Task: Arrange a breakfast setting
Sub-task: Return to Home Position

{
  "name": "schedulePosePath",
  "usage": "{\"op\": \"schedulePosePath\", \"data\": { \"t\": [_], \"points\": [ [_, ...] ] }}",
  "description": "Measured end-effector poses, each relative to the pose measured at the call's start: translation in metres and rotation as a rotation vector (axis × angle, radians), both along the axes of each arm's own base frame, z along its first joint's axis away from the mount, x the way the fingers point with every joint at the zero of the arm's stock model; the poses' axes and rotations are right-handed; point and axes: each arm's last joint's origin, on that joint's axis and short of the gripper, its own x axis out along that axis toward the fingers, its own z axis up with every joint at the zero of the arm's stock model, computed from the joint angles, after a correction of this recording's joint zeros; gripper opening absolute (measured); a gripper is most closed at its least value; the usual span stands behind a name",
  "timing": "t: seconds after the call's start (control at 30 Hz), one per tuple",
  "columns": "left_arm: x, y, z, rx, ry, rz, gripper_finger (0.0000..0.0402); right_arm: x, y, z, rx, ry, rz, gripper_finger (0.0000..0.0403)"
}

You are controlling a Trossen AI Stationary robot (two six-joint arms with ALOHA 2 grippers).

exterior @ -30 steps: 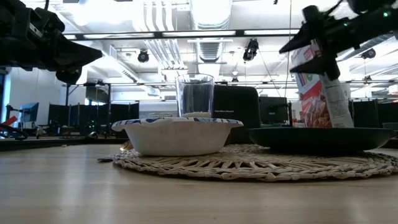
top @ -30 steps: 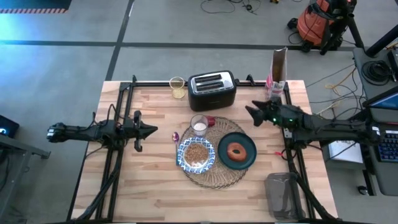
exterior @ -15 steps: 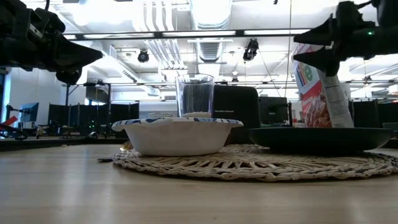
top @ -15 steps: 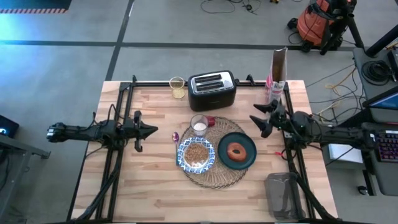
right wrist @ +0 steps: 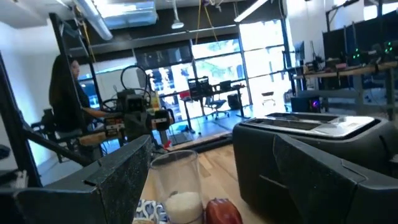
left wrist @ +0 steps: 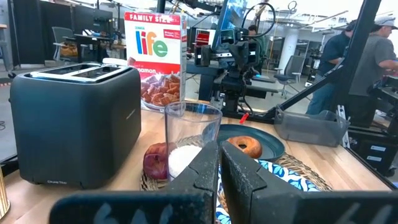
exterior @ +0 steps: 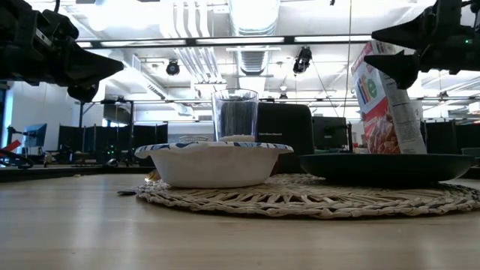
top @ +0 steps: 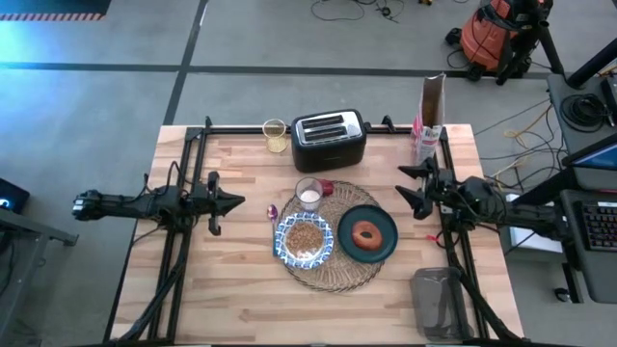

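Right end effector (top: 399,181) near plate (top: 387,247) with pastry (top: 366,234).

My left arm (top: 145,204) reaches level toward the middle, its jaws closed together; my right arm (top: 501,210) points back at it, level, jaws spread wide.

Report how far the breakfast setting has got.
Done: the placemat carries the bowl, the plate with the pastry, the glass and an apple. In hand: nothing; the right gripper hovers open by the right edge of the table, the left gripper shut on the left side. Left: seemingly only parking the arms.
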Motion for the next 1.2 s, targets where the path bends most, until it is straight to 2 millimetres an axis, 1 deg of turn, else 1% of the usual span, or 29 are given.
{"op": "schedulePosePath", "data": {
  "t": [0.2,0.67,1.2],
  "points": [
    [0.0,0.0,0.0,0.0,0.0,0.0,0.0,-0.005,0.001,-0.001,-0.014,0.002,-0.004,0.0325],
    [0.0,0.0,0.0,0.0,0.002,0.0,0.0,-0.003,0.0,-0.011,0.017,0.099,-0.008,0.0325],
    [0.0,0.0,0.0,0.0,0.003,0.0,0.0,-0.002,0.0,-0.013,0.021,0.119,-0.009,0.0325]
  ]
}}
